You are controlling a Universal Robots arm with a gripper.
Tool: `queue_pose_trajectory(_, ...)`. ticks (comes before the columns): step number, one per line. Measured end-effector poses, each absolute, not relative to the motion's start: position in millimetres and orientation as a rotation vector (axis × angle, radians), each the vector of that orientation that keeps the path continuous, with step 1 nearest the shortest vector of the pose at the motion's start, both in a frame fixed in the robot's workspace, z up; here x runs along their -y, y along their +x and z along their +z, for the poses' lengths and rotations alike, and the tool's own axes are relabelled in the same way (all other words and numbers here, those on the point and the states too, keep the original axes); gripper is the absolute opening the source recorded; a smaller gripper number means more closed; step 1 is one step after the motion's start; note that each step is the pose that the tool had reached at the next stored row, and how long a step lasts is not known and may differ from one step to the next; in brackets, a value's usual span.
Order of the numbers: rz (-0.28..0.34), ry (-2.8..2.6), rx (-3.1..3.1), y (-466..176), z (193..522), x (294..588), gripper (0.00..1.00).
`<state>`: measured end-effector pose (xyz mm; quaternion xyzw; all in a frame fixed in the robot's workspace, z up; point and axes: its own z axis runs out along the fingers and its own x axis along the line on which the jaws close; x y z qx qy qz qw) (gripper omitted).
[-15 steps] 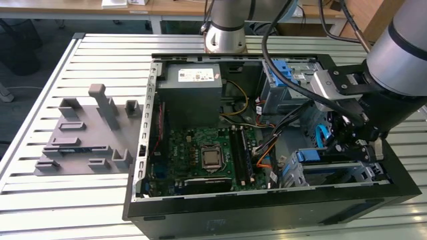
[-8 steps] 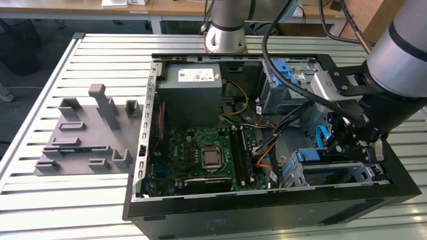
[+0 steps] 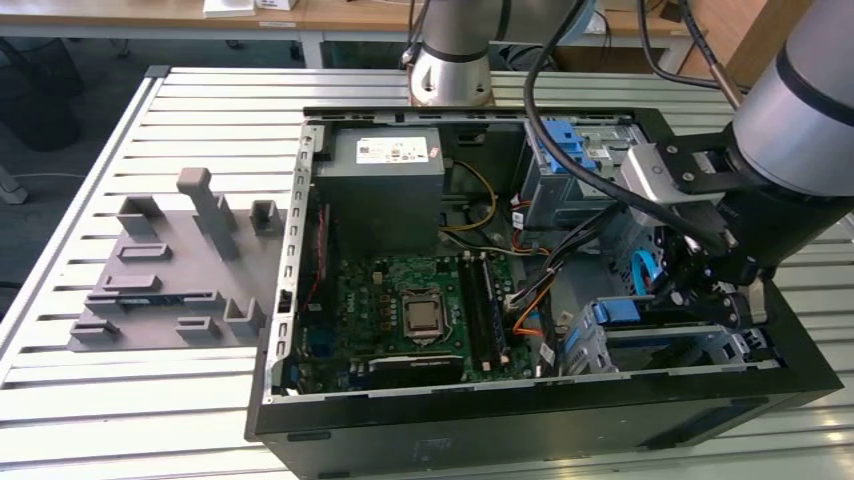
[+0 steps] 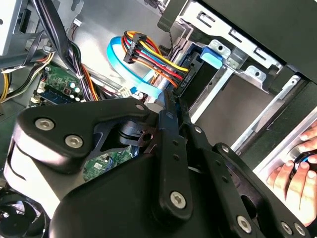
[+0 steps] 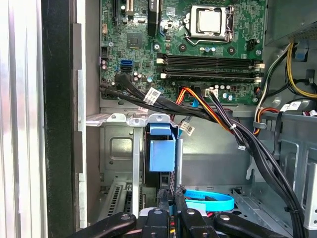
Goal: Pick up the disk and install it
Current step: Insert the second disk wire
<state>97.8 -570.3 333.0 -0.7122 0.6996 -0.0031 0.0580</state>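
Observation:
The disk (image 5: pixel 162 148) stands on edge in the metal drive cage (image 5: pixel 116 148) at the case's front corner, its blue plastic rail end facing out. In the second wrist view the disk (image 4: pixel 205 82) has a black connector with coloured wires (image 4: pixel 184 79) at its end. My gripper (image 3: pixel 687 295) is lowered inside the case just beside the cage. Its fingers lie close together, the gripper (image 4: pixel 172 101) tip right against that connector. In the first wrist view the gripper (image 5: pixel 172 198) sits just below the disk, beside a blue flat cable (image 5: pixel 208 201). The connector appears to be held.
The open black case (image 3: pixel 534 425) lies on a slatted metal table (image 3: pixel 134 400). Inside are a grey power-supply box (image 3: pixel 387 165), the green motherboard (image 3: pixel 414 310) and black cable bundles (image 5: pixel 237 139). A grey fixture (image 3: pixel 174 270) stands at the exterior view's left. A person's hand (image 4: pixel 297 173) rests outside the case.

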Motion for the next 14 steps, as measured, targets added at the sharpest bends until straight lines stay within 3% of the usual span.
queue_pose_trajectory(14, -0.007, -2.157, -2.119, 98.1, 330.5, 570.3, 0.16)
